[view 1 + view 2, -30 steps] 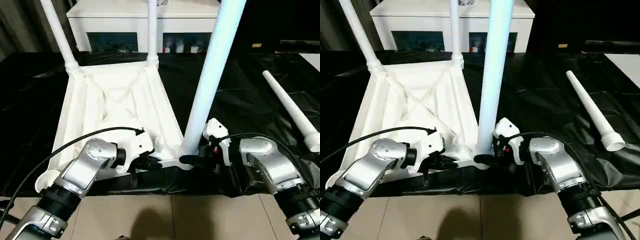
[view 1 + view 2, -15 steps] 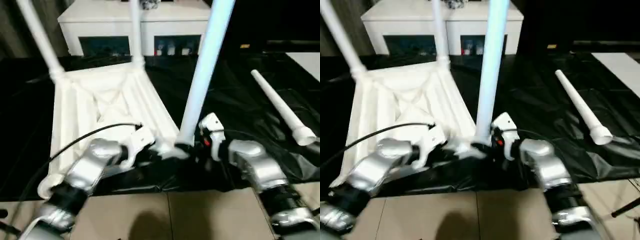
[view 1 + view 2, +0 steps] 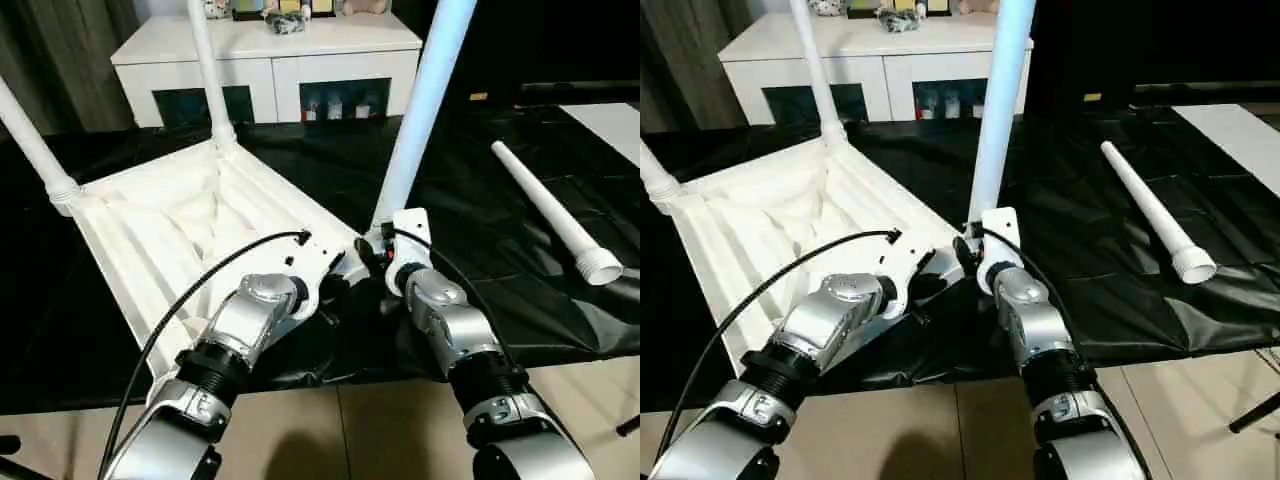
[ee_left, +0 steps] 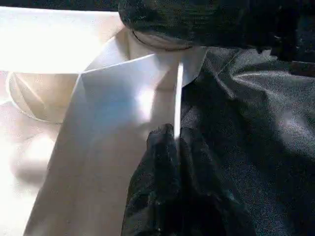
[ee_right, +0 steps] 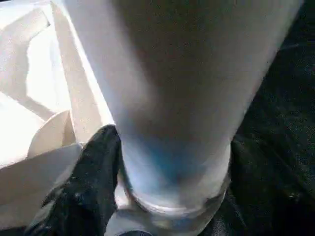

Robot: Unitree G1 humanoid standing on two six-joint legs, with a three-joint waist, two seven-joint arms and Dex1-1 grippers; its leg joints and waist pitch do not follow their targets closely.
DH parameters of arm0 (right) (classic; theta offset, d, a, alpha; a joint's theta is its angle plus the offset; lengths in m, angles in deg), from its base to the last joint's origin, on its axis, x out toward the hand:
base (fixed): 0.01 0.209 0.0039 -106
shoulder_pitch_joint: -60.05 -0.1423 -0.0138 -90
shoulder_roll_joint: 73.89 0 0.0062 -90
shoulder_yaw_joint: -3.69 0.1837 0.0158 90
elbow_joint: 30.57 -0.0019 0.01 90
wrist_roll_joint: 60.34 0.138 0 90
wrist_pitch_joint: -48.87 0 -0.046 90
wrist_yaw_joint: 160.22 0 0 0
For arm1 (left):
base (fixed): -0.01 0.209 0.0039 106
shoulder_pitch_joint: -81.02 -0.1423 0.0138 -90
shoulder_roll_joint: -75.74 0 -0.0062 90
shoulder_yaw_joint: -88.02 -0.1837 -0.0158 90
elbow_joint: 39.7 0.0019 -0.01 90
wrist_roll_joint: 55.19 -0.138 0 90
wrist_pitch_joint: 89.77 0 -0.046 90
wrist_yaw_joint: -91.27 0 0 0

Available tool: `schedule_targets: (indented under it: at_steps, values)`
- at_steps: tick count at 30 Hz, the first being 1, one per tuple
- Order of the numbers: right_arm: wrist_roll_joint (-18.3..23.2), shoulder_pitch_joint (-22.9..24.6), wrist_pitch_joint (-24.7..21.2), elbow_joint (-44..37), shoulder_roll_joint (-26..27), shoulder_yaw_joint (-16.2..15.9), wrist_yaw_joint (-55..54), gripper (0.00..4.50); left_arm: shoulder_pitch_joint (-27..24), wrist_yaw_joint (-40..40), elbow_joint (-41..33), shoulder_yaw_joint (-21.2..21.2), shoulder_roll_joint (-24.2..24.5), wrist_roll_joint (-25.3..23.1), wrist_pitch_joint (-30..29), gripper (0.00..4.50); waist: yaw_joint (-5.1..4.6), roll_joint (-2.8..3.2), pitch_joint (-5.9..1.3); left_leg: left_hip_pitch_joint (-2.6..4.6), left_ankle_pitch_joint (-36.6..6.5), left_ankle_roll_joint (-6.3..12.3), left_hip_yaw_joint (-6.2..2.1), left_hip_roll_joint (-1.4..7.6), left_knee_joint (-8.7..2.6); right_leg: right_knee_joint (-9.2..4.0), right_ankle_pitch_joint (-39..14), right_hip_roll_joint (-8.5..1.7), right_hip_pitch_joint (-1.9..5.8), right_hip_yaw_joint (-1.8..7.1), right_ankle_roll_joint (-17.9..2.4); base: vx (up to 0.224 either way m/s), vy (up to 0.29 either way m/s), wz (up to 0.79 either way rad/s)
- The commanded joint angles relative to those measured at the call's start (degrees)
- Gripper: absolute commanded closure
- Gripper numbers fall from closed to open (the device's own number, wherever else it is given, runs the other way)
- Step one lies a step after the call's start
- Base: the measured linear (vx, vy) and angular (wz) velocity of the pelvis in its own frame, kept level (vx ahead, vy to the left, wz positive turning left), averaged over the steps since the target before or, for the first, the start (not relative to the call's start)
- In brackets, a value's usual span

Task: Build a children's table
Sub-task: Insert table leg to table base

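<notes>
The children's table top (image 3: 170, 225) lies upside down, ribbed underside up, on the black-covered work table. Two white legs (image 3: 205, 60) stand in its far corner sockets. A third leg (image 3: 425, 100) stands in the near right socket. My right gripper (image 3: 378, 248) is shut around this leg's base, and one black finger (image 5: 93, 162) lies against the tube. Just left of that corner, my left gripper (image 4: 174, 142) is shut on the top's thin near rim. A fourth leg (image 3: 550, 205) lies loose on the black cover to the right.
A white cabinet (image 3: 270, 50) with glass doors stands behind the work table. The black cover (image 3: 520, 290) hangs over the table's front edge, with tiled floor (image 3: 380, 430) below. A black cable (image 3: 190, 300) loops over my left forearm.
The view has shifted. Both arms now reach further forward. The table top has swung round, its near right corner further from the front edge. Both grips are unchanged.
</notes>
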Motion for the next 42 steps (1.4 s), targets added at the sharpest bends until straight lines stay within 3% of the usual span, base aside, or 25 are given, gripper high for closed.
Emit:
schedule_targets:
  at_steps: [1, 3, 5, 7, 9, 14, 15, 17, 19, 20, 21, 25, 26, 27, 28, 29, 31, 32, 33, 35, 37, 38, 39, 41, 42]
  values:
    - [0.7, 1.3, -2.1, 1.4, 2.1, -2.9, 4.6, 0.99, -0.3, 2.2, 1.0, 2.1, 0.7, -0.3, 0.6, 4.5, 0.1, -1.34, -2.2, -0.52, -19.5, 0.55, -0.46, -0.01, -4.53, -5.78, -24.8, -1.83, 2.1, 0.85, -6.4, 0.0, 0.0, 0.0]
    - [1.0, 0.7, -2.4, 0.2, 1.3, -2.8, 6.6, 0.65, -0.5, 0.4, 0.7, 0.9, 2.0, -0.8, 0.1, 4.5, -0.3, -1.02, -2.28, -0.81, -19.3, -0.14, -0.89, 0.09, -4.8, -5.76, -24.2, -1.91, 2.3, 0.6, -6.0, 0.0, 0.0, 0.0]
    - [1.3, 0.3, -2.6, -1.2, -0.3, -3.0, 8.7, 0.57, -1.0, -1.6, -0.2, 0.0, 3.2, -1.0, 0.0, 4.5, -0.21, -1.14, -2.29, -0.03, -20.3, -0.01, -0.7, 0.22, -4.62, -5.99, -23.4, -1.86, 1.69, 0.75, -7.0, 0.0, 0.0, 0.0]
    - [1.2, 0.2, -2.3, -1.5, -0.8, -3.1, 9.1, 0.38, -1.2, -2.1, -0.5, -0.1, 3.5, -1.0, 0.1, 4.5, -0.13, -1.1, -2.4, 0.23, -19.6, 0.29, -0.43, 0.33, -4.47, -5.85, -20.8, -1.83, 1.59, 0.99, -8.6, 0.0, 0.0, 0.0]
    - [2.0, 0.1, -3.0, -3.2, -2.9, -2.9, 11.5, 0.38, -1.9, -3.9, -1.9, -1.0, 5.0, -1.4, 0.8, 4.5, -0.1, -1.08, -2.48, -0.19, -17.4, 0.61, -0.42, 0.44, -4.59, -5.34, -16.8, -1.74, 2.07, 0.89, -10.1, 0.0, 0.0, 0.0]
    - [2.6, 1.7, -4.8, -7.4, -4.4, -2.5, 13.0, 0.38, -3.4, -4.5, -5.2, -1.7, 6.4, -1.8, -0.3, 4.5, 0.49, -1.19, -2.5, 0.05, -14.8, 1.23, -0.07, 0.65, -4.37, -4.97, -12.7, -1.73, 2.03, 1.1, -11.5, 0.0, 0.0, 0.0]
    - [3.4, 2.6, -6.7, -9.3, -4.2, -1.6, 12.1, 0.38, -4.0, -4.1, -6.6, -1.6, 6.5, -1.7, -1.2, 4.5, 0.51, -1.46, -2.6, 0.08, -14.2, 1.23, 0.03, 0.6, -4.28, -4.86, -11.8, -1.67, 2.02, 1.1, -11.8, 0.0, 0.0, 0.0]
    - [3.9, 3.4, -8.4, -10.8, -4.0, -0.8, 11.5, 0.38, -4.6, -3.8, -7.8, -1.4, 6.6, -1.5, -2.0, 4.5, 0.62, -1.31, -2.62, -0.05, -12.7, 1.34, -0.01, 0.69, -4.29, -4.51, -9.6, -1.71, 2.22, 1.15, -12.3, 0.0, 0.0, 0.0]
    - [5.0, 5.6, -13.7, -12.8, -2.9, 2.6, 6.5, 0.38, -5.7, -2.4, -8.8, -0.5, 6.5, -1.3, -2.7, 4.5, 0.68, -1.05, -2.69, 0.12, -10.9, 1.2, 0.01, 0.68, -4.32, -4.37, -7.1, -1.6, 2.31, 1.22, -12.5, 0.0, 0.0, 0.0]
    - [5.2, 5.9, -14.4, -12.9, -2.6, 3.3, 5.5, 0.38, -5.8, -2.1, -8.7, -0.3, 6.4, -1.3, -2.6, 4.5, 0.68, -1.05, -2.69, 0.12, -10.9, 1.2, 0.01, 0.68, -4.32, -4.37, -7.1, -1.6, 2.31, 1.22, -12.5, 0.0, 0.0, 0.0]
    - [5.5, 6.6, -15.1, -12.9, -2.5, 4.4, 3.8, 0.38, -6.2, -1.5, -8.6, 0.2, 6.3, -1.2, -1.4, 4.5, 0.68, -0.49, -2.7, 0.19, -11.3, 0.52, -0.03, 0.56, -4.35, -4.34, -7.0, -1.54, 2.3, 1.16, -12.7, 0.0, 0.0, 0.0]
    - [5.4, 7.1, -14.7, -13.3, -2.8, 4.6, 3.0, 0.38, -6.7, -1.4, -9.0, 0.5, 6.6, -1.1, 0.4, 4.5, 0.24, -0.89, -2.39, 0.09, -15.5, -0.34, 0.03, 0.39, -4.61, -5.11, -13.2, -1.66, 2.24, 1.2, -11.0, 0.0, 0.0, 0.0]
    - [5.7, 7.4, -14.9, -14.0, -2.8, 5.0, 2.6, 0.38, -7.1, -2.1, -9.4, 0.0, 7.2, -1.4, 2.3, 4.5, 0.16, -0.85, -2.29, 0.04, -16.5, -0.44, -0.05, 0.37, -4.72, -5.43, -15.8, -1.73, 2.14, 1.19, -10.0, 0.0, 0.0, 0.0]
    - [6.5, 7.8, -15.9, -16.4, -2.6, 6.2, 1.6, 0.38, -7.8, -4.5, -10.1, -2.9, 9.9, -3.7, 9.0, 4.5, 0.12, -0.27, -2.22, -0.01, -17.3, -0.72, -0.17, 0.31, -4.86, -5.7, -18.1, -1.79, 2.11, 1.16, -8.8, 0.0, 0.0, 0.0]
    - [6.5, 7.8, -15.9, -16.4, -2.6, 6.2, 1.6, 0.38, -7.8, -4.5, -10.1, -2.9, 9.9, -3.7, 9.0, 4.5, 0.18, -0.45, -2.27, 0.03, -17.3, -0.7, -0.26, 0.37, -4.9, -5.91, -18.6, -1.8, 2.06, 1.2, -8.1, 0.0, 0.0, 0.0]
    - [6.4, 8.1, -16.0, -17.5, -2.6, 6.6, 1.2, 0.38, -8.2, -7.2, -9.8, -5.7, 12.4, -5.8, 15.5, 4.5, 0.23, -0.21, -2.42, 0.21, -16.6, -0.79, -0.26, 0.38, -4.85, -5.8, -17.2, -1.69, 1.93, 1.28, -7.8, 0.0, 0.0, 0.0]
    - [6.1, 8.4, -16.5, -18.1, -2.6, 6.7, 0.6, 0.38, -8.5, -9.2, -9.7, -7.3, 13.9, -6.8, 19.4, 4.5, 0.2, -0.38, -2.54, 0.4, -16.0, -0.77, 0.0, 0.38, -4.67, -5.72, -16.0, -1.6, 1.75, 1.43, -7.8, 0.0, 0.0, 0.0]
    - [5.6, 9.0, -17.0, -18.4, -2.6, 6.8, -0.2, 0.38, -9.0, -11.3, -9.6, -8.4, 15.6, -7.3, 22.4, 4.5, 0.73, 0.35, -2.74, 0.86, -14.0, -1.15, 0.08, 0.47, -4.52, -5.5, -12.6, -1.63, 1.48, 1.49, -8.7, 0.0, 0.0, 0.0]
    - [5.6, 9.2, -16.9, -18.2, -2.6, 6.7, -0.5, 0.38, -9.0, -12.8, -9.0, -8.8, 16.6, -7.4, 25.4, 4.5, 0.69, 0.52, -2.75, 0.73, -13.5, -1.33, 0.18, 0.52, -4.52, -5.13, -9.9, -1.47, 1.56, 1.44, -9.8, 0.0, 0.0, 0.0]
    - [5.7, 9.4, -16.9, -18.3, -2.5, 6.6, -0.9, 0.38, -8.8, -13.9, -7.9, -8.6, 17.7, -7.5, 28.2, 4.5, 0.99, 0.58, -2.78, 0.8, -13.2, -1.75, 0.25, 0.64, -4.52, -4.69, -7.9, -1.32, 1.62, 1.44, -10.8, 0.0, 0.0, 0.0]
    - [5.8, 9.5, -17.0, -18.6, -2.4, 6.7, -1.1, 0.38, -8.4, -13.3, -6.8, -8.0, 18.2, -7.7, 29.9, 4.5, 1.09, 1.16, -2.79, 0.56, -12.8, -2.25, 0.1, 0.6, -4.56, -4.26, -6.0, -1.33, 1.91, 1.37, -11.2, 0.0, 0.0, 0.0]
    - [6.0, 9.6, -17.1, -19.1, -2.2, 6.9, -1.4, 0.38, -7.6, -11.8, -5.2, -6.7, 18.8, -7.7, 32.0, 4.5, 1.15, 0.97, -2.72, 0.52, -12.8, -2.33, 0.1, 0.49, -4.55, -4.3, -5.3, -1.23, 1.91, 1.34, -11.1, 0.0, 0.0, 0.0]
    - [6.2, 9.7, -17.2, -19.6, -2.1, 7.2, -1.6, 0.38, -6.3, -8.0, -3.0, -4.7, 18.9, -7.9, 34.7, 4.5, 1.08, 1.37, -2.77, 0.57, -13.4, -2.74, 0.0, 0.48, -4.59, -4.13, -5.1, -1.29, 2.07, 1.34, -11.0, 0.0, 0.0, 0.0]
    - [6.3, 9.5, -17.1, -19.5, -2.2, 7.4, -1.6, 0.38, -5.2, -5.6, -1.5, -3.4, 18.6, -7.8, 35.1, 4.5, 0.95, 1.22, -2.8, 0.52, -13.8, -2.89, 0.01, 0.35, -4.48, -4.05, -4.7, -1.31, 2.25, 1.37, -10.9, 0.0, 0.0, 0.0]
    - [6.3, 9.4, -17.1, -19.5, -2.3, 7.5, -1.7, 0.27, -4.7, -5.0, -0.7, -2.7, 18.5, -7.6, 35.0, 4.2, 0.93, 1.45, -2.92, 0.52, -12.9, -2.85, -0.02, 0.38, -4.4, -3.9, -3.8, -1.43, 2.3, 1.37, -11.1, 0.0, 0.0, 0.0]
